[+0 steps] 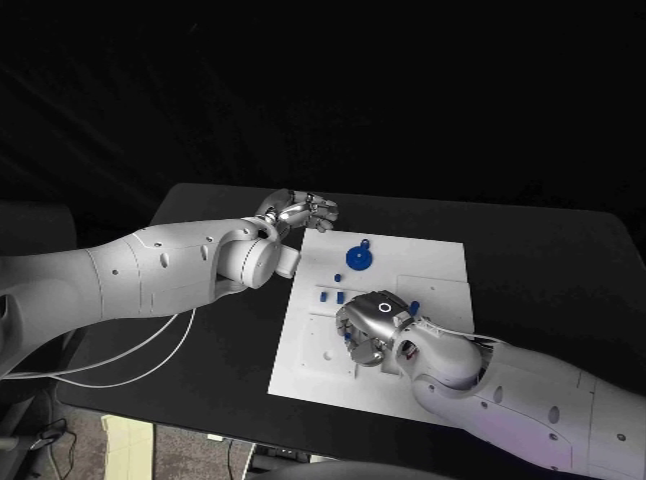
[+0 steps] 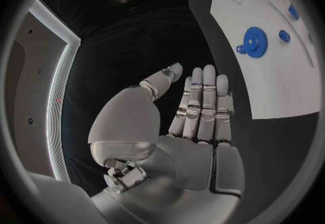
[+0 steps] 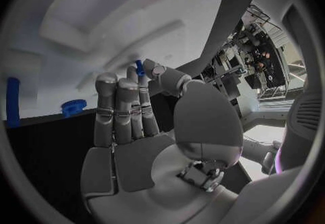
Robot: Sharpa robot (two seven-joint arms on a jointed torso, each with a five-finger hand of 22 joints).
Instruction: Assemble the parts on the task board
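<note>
Leftmost, left hand of jointed silver metal hovers over matte black table beside board's far corner, fingers straight, pressed together, holding nothing. Flat white rectangular task board mid-table carries one toothed blue gear, several small blue parts. Right hand over board, fingers pinching one small blue peg.

The left hand is seen from behind, fingers held straight and close together, thumb set slightly apart; nothing is held. Beyond the fingertips lies the black surface. The white task board is seen well apart from the hand, carrying a blue gear-like part (toothed rim, small tab beside it) and smaller blue parts near it.
</note>
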